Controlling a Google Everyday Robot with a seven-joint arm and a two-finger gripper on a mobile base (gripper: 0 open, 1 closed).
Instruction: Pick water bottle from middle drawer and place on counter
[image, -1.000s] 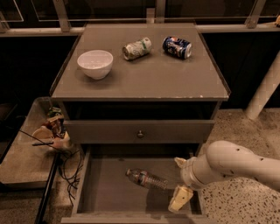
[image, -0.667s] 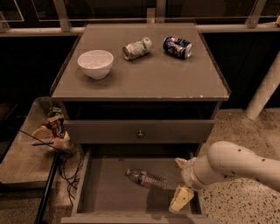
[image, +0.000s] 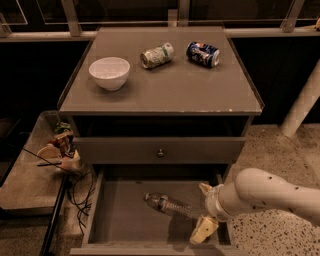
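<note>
The water bottle (image: 167, 204) lies on its side on the floor of the open middle drawer (image: 125, 220), cap toward the left. My gripper (image: 204, 210) comes in from the right over the drawer's right part. It is open, with one pale finger (image: 205, 189) behind the bottle's right end and the other (image: 204, 230) in front of it. The bottle rests on the drawer floor. The counter (image: 165, 85) is the cabinet's flat top above.
On the counter stand a white bowl (image: 109, 73), a green-white can (image: 156, 55) and a blue can (image: 203, 53), both cans on their sides. A closed drawer front with a knob (image: 160, 152) sits above the open drawer. A low side tray with clutter (image: 30, 175) is at the left.
</note>
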